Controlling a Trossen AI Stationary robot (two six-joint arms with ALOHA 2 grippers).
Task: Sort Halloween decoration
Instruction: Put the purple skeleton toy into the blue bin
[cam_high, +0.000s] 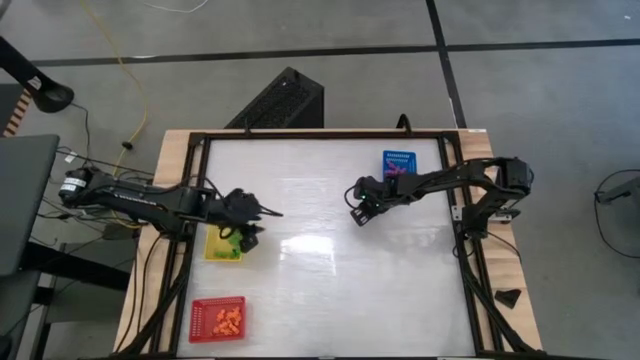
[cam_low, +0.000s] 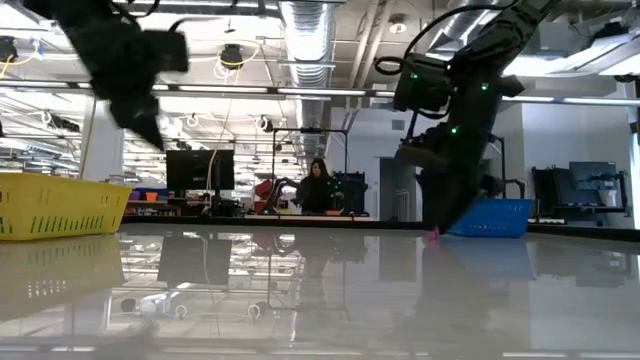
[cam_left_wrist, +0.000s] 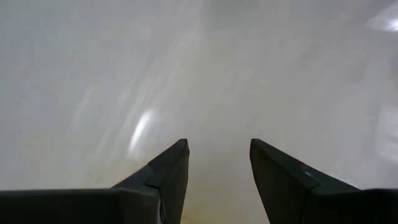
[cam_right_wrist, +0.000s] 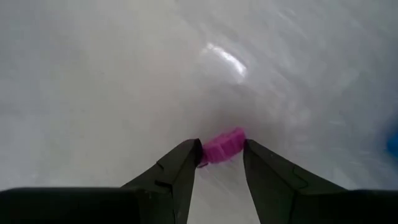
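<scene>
My right gripper (cam_high: 357, 215) is near the table's middle, left of the blue tray (cam_high: 399, 163), and is shut on a small purple piece (cam_right_wrist: 222, 146). The piece also shows in the low view (cam_low: 433, 235), close to the tabletop. My left gripper (cam_high: 268, 211) is open and empty above the table, just beyond the yellow tray (cam_high: 223, 247). Its wrist view shows only bare tabletop between its fingers (cam_left_wrist: 168, 171). Green pieces (cam_high: 230, 248) lie in the yellow tray and orange pieces (cam_high: 229, 319) in the red tray (cam_high: 217, 318). My right gripper pinches the purple piece by its two ends (cam_right_wrist: 208, 151) between its two fingertips. The fingers slant down toward the table. The piece sits right at the fingers' free ends. I cannot tell whether it is clear of the tabletop.
The blue tray holds purple pieces (cam_high: 398, 170) at the far right. The yellow tray (cam_low: 50, 205) and the blue tray (cam_low: 490, 217) stand at either side in the low view. A person (cam_low: 318, 185) is in the room beyond the table.
</scene>
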